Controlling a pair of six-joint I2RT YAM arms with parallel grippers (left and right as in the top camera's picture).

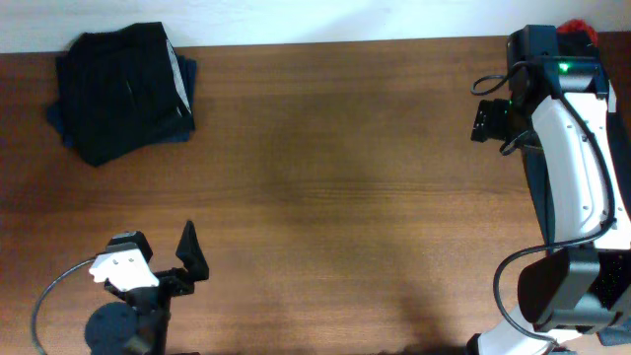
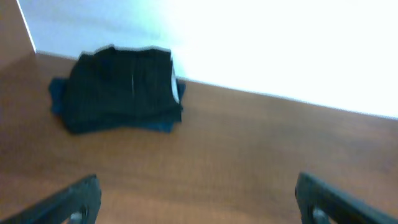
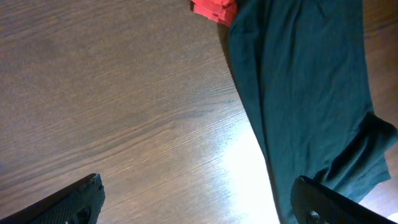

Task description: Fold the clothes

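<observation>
Brown wood-grain worktop (image 1: 325, 148), bounded by a white wall (image 1: 296, 20) along the top of the overhead frame.

Item 1: folded stack of clothes (image 1: 123, 94), set at the upper left of the overhead frame, close to the wall. Black fabric is seen on top, with a pale edge (image 1: 177, 79) shown along its right side. A navy garment (image 1: 57, 116) is seen beneath, sticking out at the left and lower edges.

Item 2: left pincer (image 2: 199, 202), placed at the lower left of the overhead frame. Its fingers are spread wide, one in each lower corner of the left wrist view, and nothing is held between them. The stack is seen well apart from it, in the upper left of that view, with bare worktop between.

Item 3: right pincer (image 3: 199, 199), carried at the upper right of the overhead frame on the white-cased right arm (image 1: 577, 158). Its fingers are likewise parted wide and nothing is gripped.

Item 4: dark garment (image 3: 305, 93), spread loose and unfolded down the right side of the right wrist view. Its lower end is seen near the right-hand finger, not held. A red piece (image 3: 214, 9) is seen by its upper end, at the top edge of that view; whether it is joined to the garment cannot be told.
</observation>
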